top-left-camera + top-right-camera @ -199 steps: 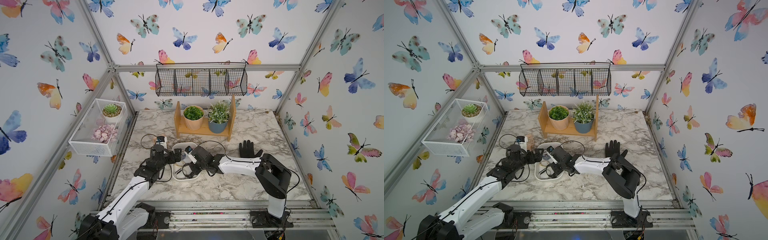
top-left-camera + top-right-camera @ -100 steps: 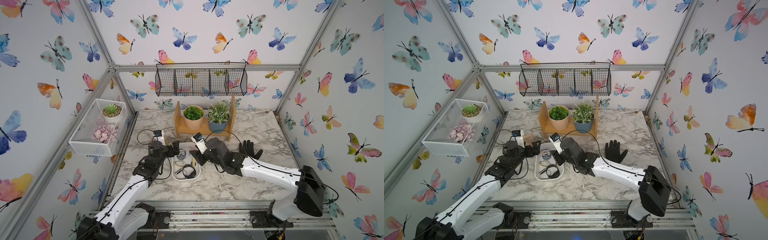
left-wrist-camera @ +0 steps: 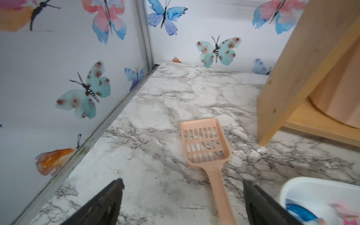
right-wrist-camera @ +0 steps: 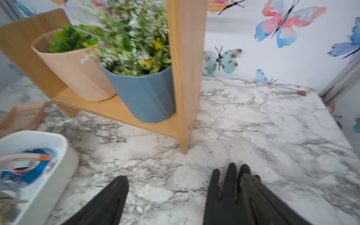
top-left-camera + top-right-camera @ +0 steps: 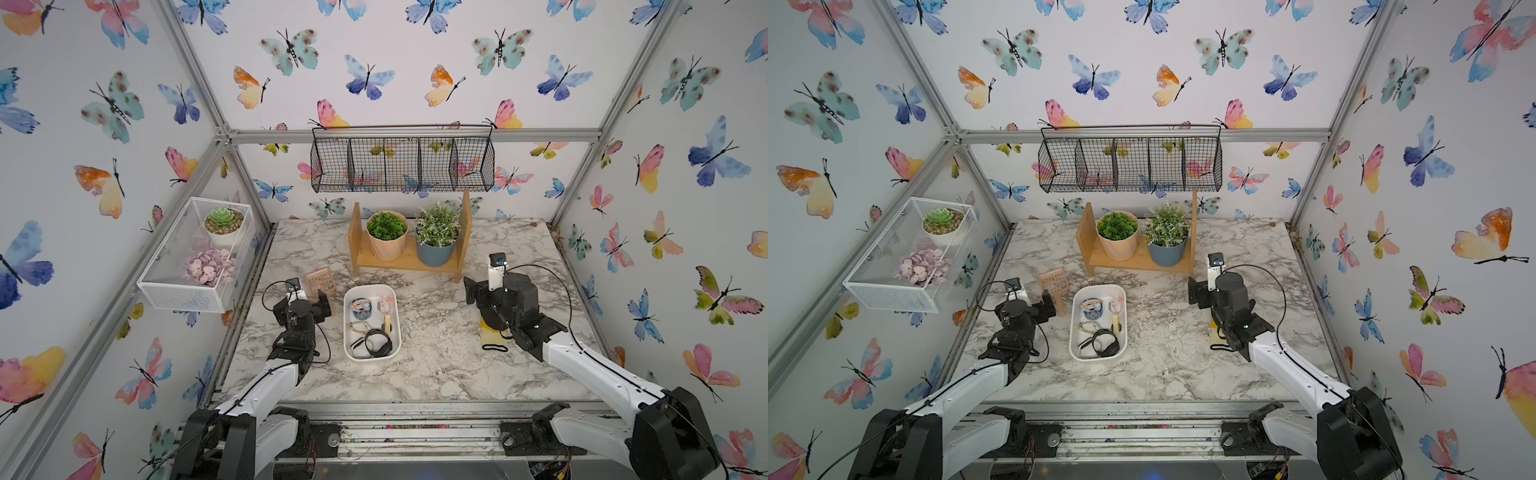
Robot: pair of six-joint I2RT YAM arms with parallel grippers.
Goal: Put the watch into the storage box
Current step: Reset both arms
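Observation:
The black watch (image 5: 377, 343) (image 5: 1105, 343) lies looped inside the white storage box (image 5: 371, 287) (image 5: 1098, 286), at its near end, with no gripper touching it. My right gripper (image 4: 185, 178) (image 5: 473, 292) hovers well to the right of the box, open, nothing between its fingers. One fingertip (image 4: 248, 182) overlaps a black glove (image 4: 224, 191) lying on the table. To the left of the box my left gripper (image 3: 183, 184) (image 5: 318, 300) is open and empty, above the handle of a pink scoop (image 3: 204, 144). A corner of the box shows in each wrist view (image 3: 311, 185) (image 4: 48, 140).
The box also holds a blue-orange roll (image 5: 360, 307) and small trinkets. A wooden shelf (image 5: 409, 261) with two potted plants stands behind it. A black wire basket (image 5: 401, 166) hangs on the back wall, a white mesh basket (image 5: 195, 257) on the left. The black glove's yellow cuff (image 5: 490, 334) lies under my right arm.
My right gripper was low in the box on the watch. It opened, rose and swung far to the right, leaving the watch in the box. The left gripper drew back slightly.

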